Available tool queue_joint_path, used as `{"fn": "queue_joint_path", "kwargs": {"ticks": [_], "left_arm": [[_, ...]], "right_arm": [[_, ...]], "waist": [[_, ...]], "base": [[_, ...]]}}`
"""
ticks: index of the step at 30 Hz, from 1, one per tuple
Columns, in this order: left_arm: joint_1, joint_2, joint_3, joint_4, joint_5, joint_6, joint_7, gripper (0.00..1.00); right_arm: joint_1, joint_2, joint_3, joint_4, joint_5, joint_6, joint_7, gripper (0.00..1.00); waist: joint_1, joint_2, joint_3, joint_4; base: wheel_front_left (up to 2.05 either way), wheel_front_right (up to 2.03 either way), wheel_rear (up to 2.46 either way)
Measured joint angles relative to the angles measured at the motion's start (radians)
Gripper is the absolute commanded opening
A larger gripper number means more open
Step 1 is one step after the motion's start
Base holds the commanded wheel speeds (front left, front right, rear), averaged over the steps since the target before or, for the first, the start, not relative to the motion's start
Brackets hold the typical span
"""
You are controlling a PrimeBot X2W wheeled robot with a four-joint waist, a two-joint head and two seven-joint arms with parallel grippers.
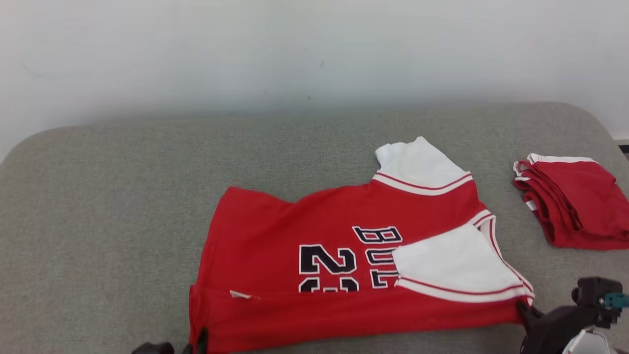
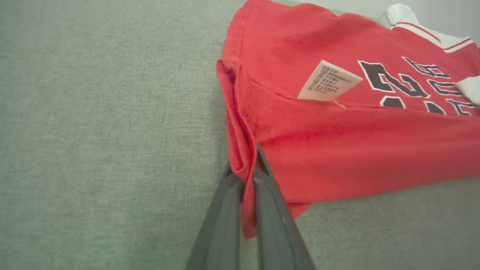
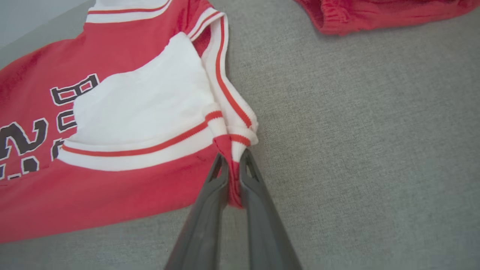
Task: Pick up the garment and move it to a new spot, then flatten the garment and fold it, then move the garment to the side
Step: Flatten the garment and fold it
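Note:
The garment [image 1: 319,231] is a red jersey with white sleeves and dark numbers, lying on the grey couch cushion with its near long edge folded up over itself. My left gripper [image 2: 245,170] is shut on the garment's near left corner [image 2: 240,150], the red cloth pinched between its fingers; it shows at the bottom edge of the head view [image 1: 199,341]. My right gripper [image 3: 233,161] is shut on the near right corner by the striped white sleeve [image 3: 150,108]; in the head view it sits at the lower right [image 1: 525,310]. A white care label [image 2: 328,81] sticks out of the fold.
A second red garment [image 1: 572,201], folded, lies at the cushion's right end, close to the right arm. The grey cushion [image 1: 108,221] stretches bare to the left. A pale wall [image 1: 295,49] stands behind the cushion's far edge.

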Motion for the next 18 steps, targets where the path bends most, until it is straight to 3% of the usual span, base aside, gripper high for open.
{"fn": "queue_joint_path", "kwargs": {"ticks": [5, 6, 7, 8, 9, 10, 18], "left_arm": [[0.056, 0.004, -0.004, -0.040, -0.006, 0.013, 0.022, 0.00], [0.063, 0.004, -0.004, -0.044, -0.008, 0.016, 0.029, 0.09], [0.068, 0.004, -0.005, -0.049, -0.010, 0.018, 0.034, 0.27], [0.072, 0.004, -0.004, -0.053, -0.012, 0.021, 0.038, 0.72], [0.075, 0.003, -0.004, -0.055, -0.015, 0.026, 0.047, 1.00], [0.077, 0.004, -0.003, -0.059, -0.018, 0.029, 0.051, 1.00], [0.055, 0.037, 0.031, -0.120, -0.036, 0.057, 0.099, 1.00]], "right_arm": [[0.070, 0.029, -0.033, -0.047, -0.010, 0.000, 0.046, 0.00], [0.078, 0.032, -0.035, -0.049, -0.017, 0.000, 0.054, 0.00], [0.083, 0.034, -0.038, -0.050, -0.025, 0.000, 0.060, 0.00], [0.086, 0.036, -0.038, -0.051, -0.031, 0.000, 0.068, 0.19], [0.087, 0.037, -0.037, -0.051, -0.038, 0.000, 0.073, 0.46], [0.086, 0.038, -0.038, -0.052, -0.044, 0.000, 0.073, 1.00], [0.004, 0.040, -0.045, -0.092, -0.067, 0.000, 0.097, 1.00]], "waist": [[0.0000, 0.0001, 0.004, 0.002], [0.0000, 0.0001, 0.005, 0.001], [0.0000, 0.0001, 0.007, 0.000], [0.0000, 0.0001, 0.009, 0.000], [0.0000, 0.0001, 0.010, -0.001], [0.0001, 0.0001, 0.012, -0.003], [0.0001, 0.0001, 0.032, -0.009]], "base": [[0.00, 0.00, 0.00], [0.00, 0.00, 0.00], [0.00, 0.00, 0.00], [0.00, 0.00, 0.00], [0.00, 0.00, 0.00], [0.00, 0.00, 0.00], [0.00, 0.00, 0.00]]}}
